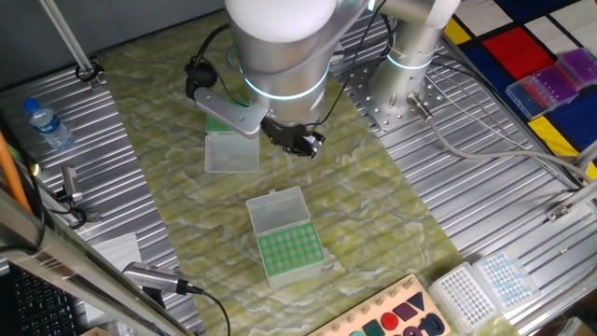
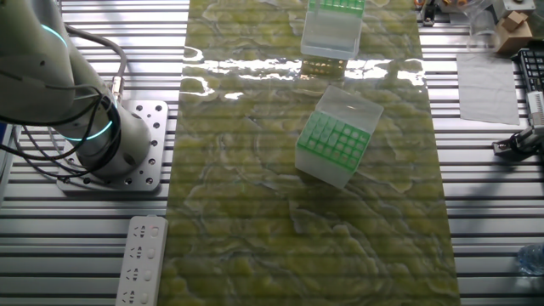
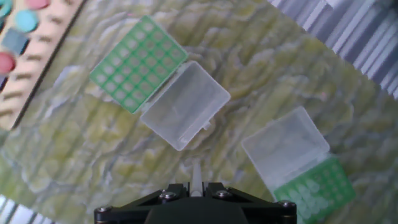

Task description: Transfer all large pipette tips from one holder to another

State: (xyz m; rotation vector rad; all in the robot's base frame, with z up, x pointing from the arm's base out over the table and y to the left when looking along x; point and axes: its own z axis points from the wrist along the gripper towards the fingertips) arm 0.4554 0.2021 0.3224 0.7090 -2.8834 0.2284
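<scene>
Green grid of the nearer holder (image 1: 289, 250) lies at six o'clock from the claw (image 1: 297, 140). From the opposite side, that holder (image 2: 333, 146) shows cleanly; no claw. Hand view: claw (image 3: 194, 190) grips one pipette tip (image 3: 196, 179); align vertically over an empty well of the holder (image 3: 138, 64) at eleven o'clock before lowering.

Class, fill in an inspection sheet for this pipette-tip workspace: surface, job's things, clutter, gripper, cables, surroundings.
Surface: green-yellow marbled mat on a ribbed metal table.
Job's things: two green tip holders, lids open, one near, one under the arm; one pipette tip between the fingers.
Clutter: water bottle, shape-sorter board, power strip.
Gripper: gripper above the mat, shut on the tip.
Cables: black cable looping by the wrist.
Surroundings: coloured tip boxes at the far edge.
</scene>
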